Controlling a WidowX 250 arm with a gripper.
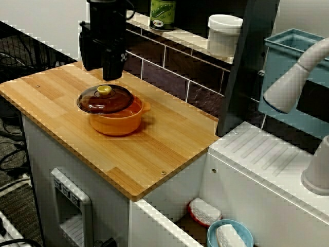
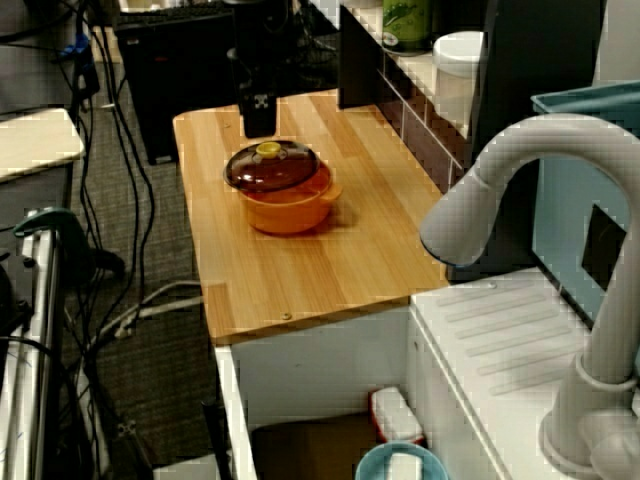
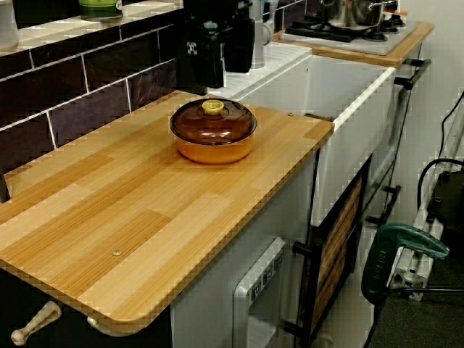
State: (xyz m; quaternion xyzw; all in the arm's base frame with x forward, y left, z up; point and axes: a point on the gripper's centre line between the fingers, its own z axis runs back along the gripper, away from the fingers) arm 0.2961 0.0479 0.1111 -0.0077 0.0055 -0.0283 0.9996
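An orange pot [image 1: 117,122] with two small handles stands on the wooden counter [image 1: 46,95], covered by a brown glass lid [image 1: 105,100] with a yellow knob [image 1: 104,90]. My black gripper [image 1: 103,73] hangs just above the pot, touching nothing. Its two fingers look apart with nothing between them. The view over the tap shows the gripper [image 2: 260,125] right above the lid [image 2: 272,167]. The view along the counter shows the gripper [image 3: 221,78] above the knob of the lid.
A green can [image 1: 163,13] and a white jar [image 1: 224,33] sit on the wall ledge. A white tap [image 1: 293,77] and a teal rack [image 1: 288,46] stand at the right. The sink holds a red-edged sponge [image 1: 204,212] and a blue bowl [image 1: 230,234]. A stove [image 3: 348,25] lies beyond.
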